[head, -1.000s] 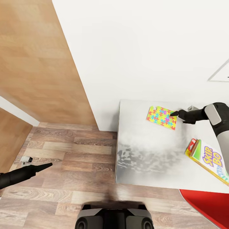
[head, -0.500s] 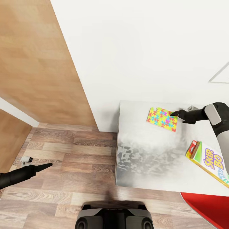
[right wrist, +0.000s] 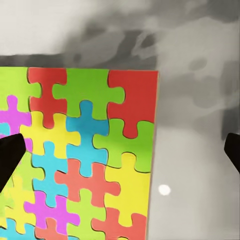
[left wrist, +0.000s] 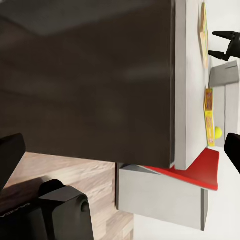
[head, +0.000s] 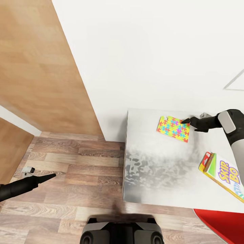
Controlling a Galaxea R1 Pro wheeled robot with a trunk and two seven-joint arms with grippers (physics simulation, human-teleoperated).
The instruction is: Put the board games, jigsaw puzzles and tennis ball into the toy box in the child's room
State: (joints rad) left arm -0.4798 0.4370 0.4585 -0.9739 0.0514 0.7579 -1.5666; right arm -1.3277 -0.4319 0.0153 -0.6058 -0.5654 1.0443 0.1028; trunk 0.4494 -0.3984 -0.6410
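Observation:
A jigsaw puzzle [head: 173,129] in bright interlocking colours lies flat on the table [head: 152,169] near the wall. My right gripper [head: 185,120] hovers open at the puzzle's far right corner. In the right wrist view the puzzle [right wrist: 80,160] sits close under the gripper [right wrist: 120,155], with one fingertip [right wrist: 10,155] over it and the other over bare table. A board game [head: 223,171] with big lettering lies at the table's right edge. In the left wrist view a tennis ball [left wrist: 218,132] rests beside that board game [left wrist: 208,115]. My left gripper [head: 51,176] hangs open over the wood floor, away from the table.
A red seat [head: 220,223] stands under the table's near right corner. The white wall [head: 152,51] runs behind the table, and a wooden panel [head: 37,67] stands at the left. A small white object [head: 28,170] lies on the plank floor near my left arm.
The whole view has shifted slightly, so the puzzle and board game sit a little lower in the picture. My right gripper still stands near the puzzle's far corner. The left arm is unchanged.

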